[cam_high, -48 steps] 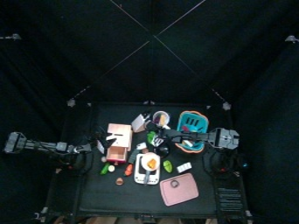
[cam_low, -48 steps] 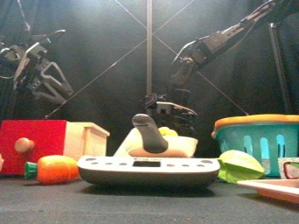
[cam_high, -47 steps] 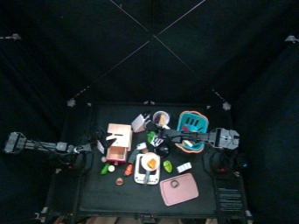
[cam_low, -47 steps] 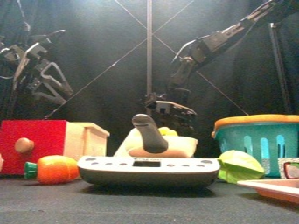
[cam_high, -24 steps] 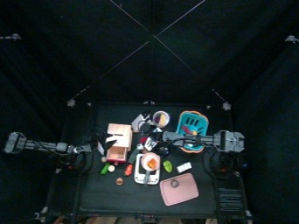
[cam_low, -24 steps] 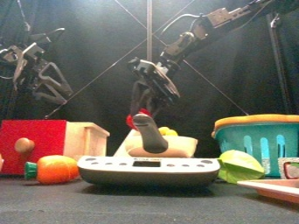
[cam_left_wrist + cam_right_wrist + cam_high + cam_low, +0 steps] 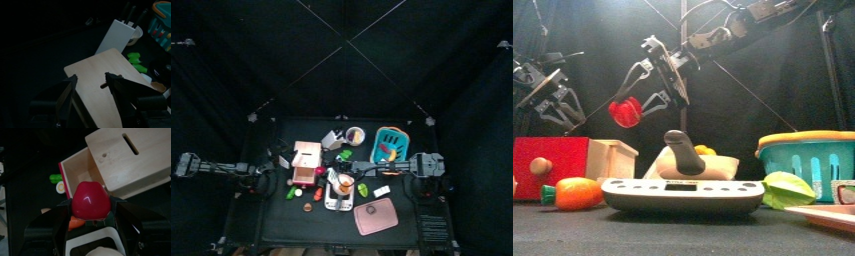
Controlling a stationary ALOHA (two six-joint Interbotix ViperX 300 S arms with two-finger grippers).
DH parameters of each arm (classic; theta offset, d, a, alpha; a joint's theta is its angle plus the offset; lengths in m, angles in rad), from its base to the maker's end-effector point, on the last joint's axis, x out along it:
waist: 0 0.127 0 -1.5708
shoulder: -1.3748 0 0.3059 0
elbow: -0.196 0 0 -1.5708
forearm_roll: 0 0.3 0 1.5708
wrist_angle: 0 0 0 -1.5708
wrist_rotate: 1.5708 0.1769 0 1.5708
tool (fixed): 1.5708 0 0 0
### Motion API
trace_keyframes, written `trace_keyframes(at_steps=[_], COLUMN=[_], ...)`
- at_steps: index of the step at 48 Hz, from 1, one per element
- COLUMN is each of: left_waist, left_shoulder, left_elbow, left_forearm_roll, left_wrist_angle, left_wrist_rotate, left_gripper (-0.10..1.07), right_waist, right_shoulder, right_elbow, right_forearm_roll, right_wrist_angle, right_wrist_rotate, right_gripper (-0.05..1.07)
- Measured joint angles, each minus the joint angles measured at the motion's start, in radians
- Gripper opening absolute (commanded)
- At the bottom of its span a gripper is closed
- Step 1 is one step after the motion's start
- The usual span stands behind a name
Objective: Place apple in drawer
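— Looking at the apple [image 7: 91,200]: glossy, deep red, clamped between the right gripper [image 7: 91,208] jaws at frame center, held in air to the right of the drawer [image 7: 80,172].

— Drawer pulled open, pale wood inside, no contents visible. Left gripper [image 7: 91,82] jaws spread, holding nothing, lower frame.

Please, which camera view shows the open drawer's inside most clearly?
The right wrist view: it looks down into the open drawer, beyond the apple in the right gripper. The top view shows it tiny; the front view, only its front.
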Motion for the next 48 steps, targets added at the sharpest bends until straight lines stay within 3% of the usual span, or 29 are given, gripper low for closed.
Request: trace_keyframes(at_steps=[11, 21, 29, 48], left_waist=[0.000, 0.003, 0.003, 0.003], left_shoulder=[0.000, 0.000, 0.000, 0.000], left_elbow=[0.000, 0.002, 0.003, 0.003], left_forearm_roll=[-0.006, -0.014, -0.015, -0.017], left_wrist_angle=[0.005, 0.005, 0.005, 0.005], left_wrist_rotate=[-0.002, -0.002, -0.002, -0.002], left_gripper=[0.87, 0.87, 0.87, 0.87], right_waist=[0.028, 0.043, 0.041, 0.041], right_shoulder=[0.091, 0.178, 0.196, 0.222], right_elbow=[-0.091, -0.170, -0.196, -0.219], right_forearm_roll=[-0.031, -0.061, -0.063, -0.057], right_wrist_angle=[-0.078, -0.080, -0.077, -0.075], right_wrist_rotate=[0.000, 0.002, 0.002, 0.005], right_gripper=[0.71, 0.72, 0.73, 0.97])
